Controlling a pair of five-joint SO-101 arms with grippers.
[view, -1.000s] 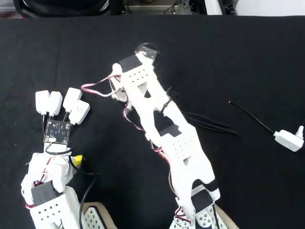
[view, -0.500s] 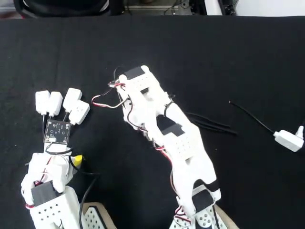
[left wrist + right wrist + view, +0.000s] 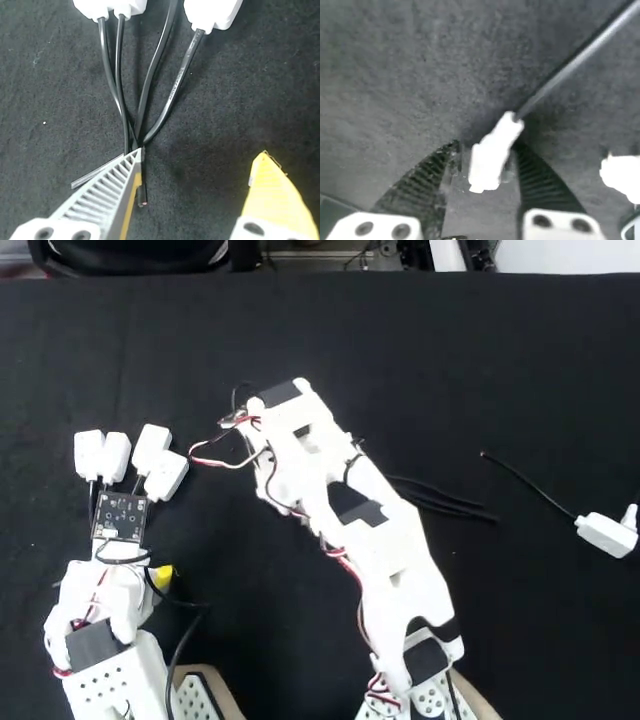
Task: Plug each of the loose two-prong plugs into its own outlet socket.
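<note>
The black cloth surface point(image 3: 520, 360) carries everything. The right arm point(image 3: 380, 540) lies across its middle. Its end effector point(image 3: 482, 157) has its dark fingers point(image 3: 420, 185) clamped on a small white plug point(image 3: 492, 150), whose black cord point(image 3: 570, 62) trails over the cloth. The left arm point(image 3: 100, 630) sits at the near left corner with its end effector point(image 3: 200, 152) spread apart. The grey finger point(image 3: 112, 182) touches black cords point(image 3: 117, 85) that lead to four white corded blocks point(image 3: 130, 462) clustered just beyond. Another white corded block, with a plug point(image 3: 605, 533) already in it, lies well apart, by the right edge
</note>
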